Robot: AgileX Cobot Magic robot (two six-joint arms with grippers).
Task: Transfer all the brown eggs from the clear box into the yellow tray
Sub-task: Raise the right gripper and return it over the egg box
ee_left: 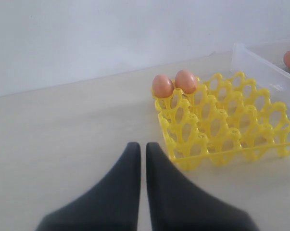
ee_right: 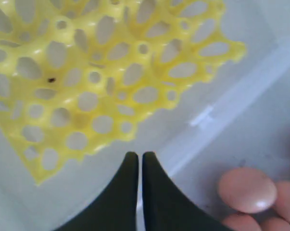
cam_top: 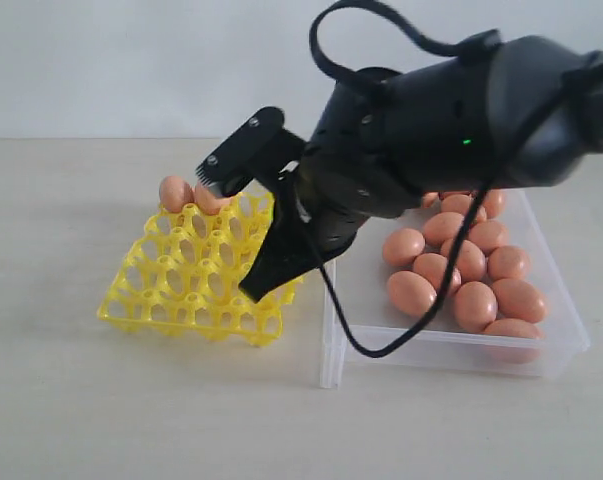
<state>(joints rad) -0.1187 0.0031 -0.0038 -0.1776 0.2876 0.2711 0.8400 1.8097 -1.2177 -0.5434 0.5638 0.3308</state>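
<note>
Looks early yet: counts just two brown eggs (cam_top: 176,192) seated side by side in corner cups of the yellow tray (cam_top: 161,320), every other cup bare. Leaves a dozen or more heaped in the clear box (cam_top: 451,350) just beside it. Finds the right claw (ee_right: 136,155) clenched on nothing above the tray-box seam, and the left claw (ee_left: 141,144) likewise pinched shut, empty, over the worktop (ee_left: 63,144).

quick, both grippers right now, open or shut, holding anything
Left gripper: shut, holding nothing.
Right gripper: shut, holding nothing.
</note>
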